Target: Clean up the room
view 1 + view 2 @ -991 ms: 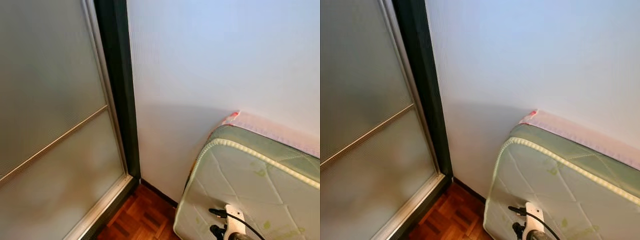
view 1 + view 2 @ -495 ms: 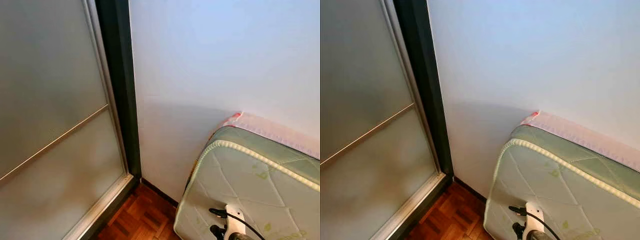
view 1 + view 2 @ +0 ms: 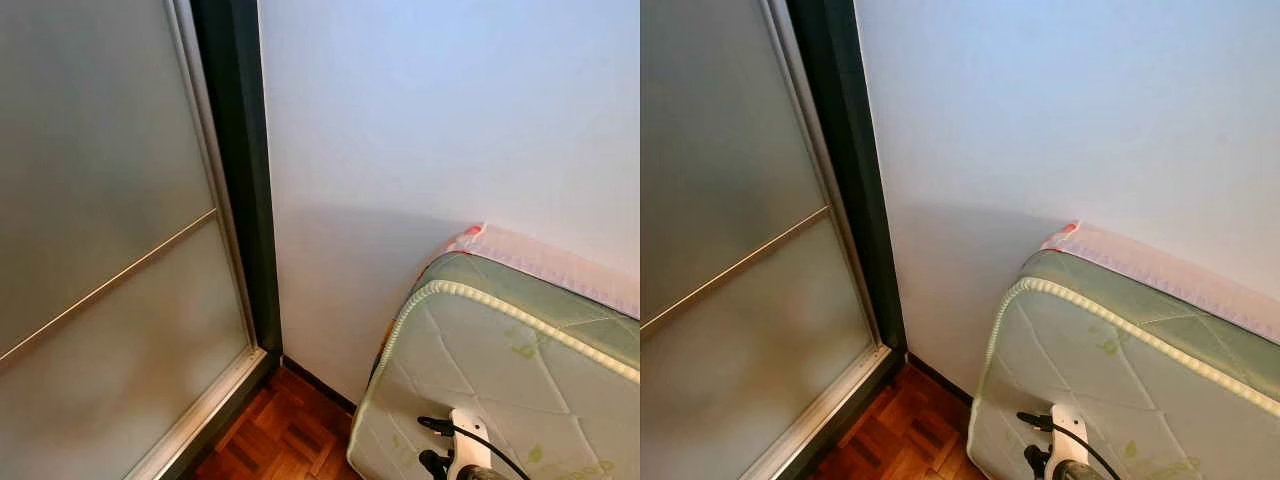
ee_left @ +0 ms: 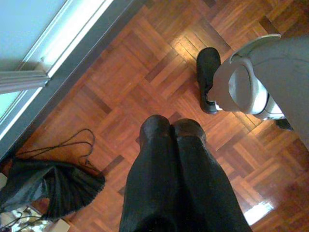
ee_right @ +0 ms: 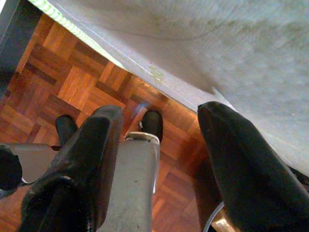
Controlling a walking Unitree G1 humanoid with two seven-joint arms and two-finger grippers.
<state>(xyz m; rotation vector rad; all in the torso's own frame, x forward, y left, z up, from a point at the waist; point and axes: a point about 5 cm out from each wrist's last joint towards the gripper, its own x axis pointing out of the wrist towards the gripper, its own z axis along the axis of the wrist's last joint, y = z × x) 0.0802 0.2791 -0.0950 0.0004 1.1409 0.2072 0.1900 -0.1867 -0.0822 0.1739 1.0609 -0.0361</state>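
Observation:
My left gripper (image 4: 172, 126) hangs over the parquet floor (image 4: 145, 63), its two black fingers pressed together and holding nothing. A crumpled black cloth (image 4: 58, 186) with a thin black cable (image 4: 72, 145) lies on the floor beside the sliding door's track (image 4: 72, 46). My right gripper (image 5: 161, 116) hangs open beside the edge of a pale green quilted mattress (image 5: 231, 43), nothing between its fingers. That mattress (image 3: 500, 380) leans on the white wall, with a pink sheet (image 3: 540, 262) behind it.
A frosted sliding door (image 3: 100, 250) in a dark frame (image 3: 245, 200) fills the left side. A white block with a black plug and cable (image 3: 462, 440) shows in front of the mattress. My grey leg (image 4: 270, 72) and black foot (image 4: 207, 77) stand on the parquet.
The head camera has shifted very slightly. Nothing in the scene has moved.

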